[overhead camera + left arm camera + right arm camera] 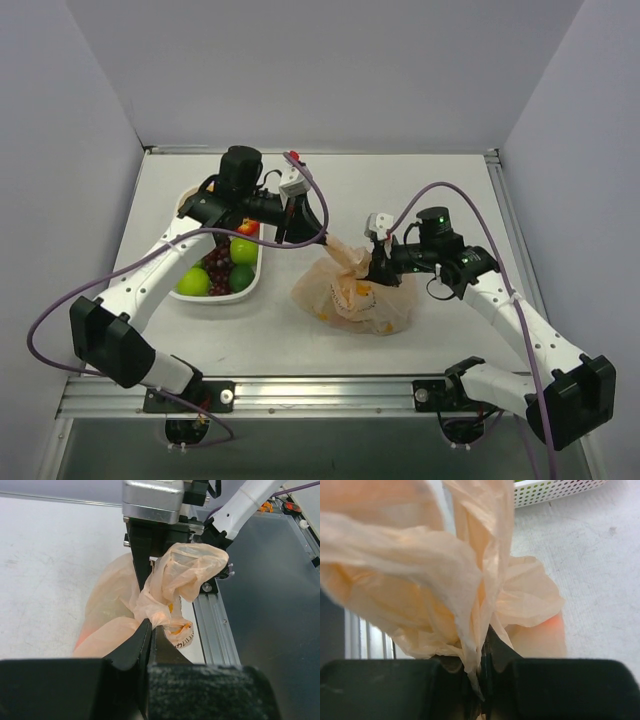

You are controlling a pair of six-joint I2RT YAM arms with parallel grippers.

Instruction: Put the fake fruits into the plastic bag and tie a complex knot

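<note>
The plastic bag (356, 293) lies bulging on the table between the arms, its top gathered into a twisted strand. My left gripper (323, 236) is shut on the strand's left end, which shows in the left wrist view as the pinched neck of the bag (150, 611). My right gripper (376, 268) is shut on the bag's top folds (470, 605) just above the bulge. A reddish glow (551, 625) shows through the film; what is inside is hidden. Several fake fruits stay in the white basket: green apples (194, 282), purple grapes (218, 268), a red one (247, 227).
The white lattice basket (258, 277) stands left of the bag, under the left arm; its rim also shows in the right wrist view (555, 492). A metal rail (212, 625) runs along the table's near edge. Grey walls close in the sides and back.
</note>
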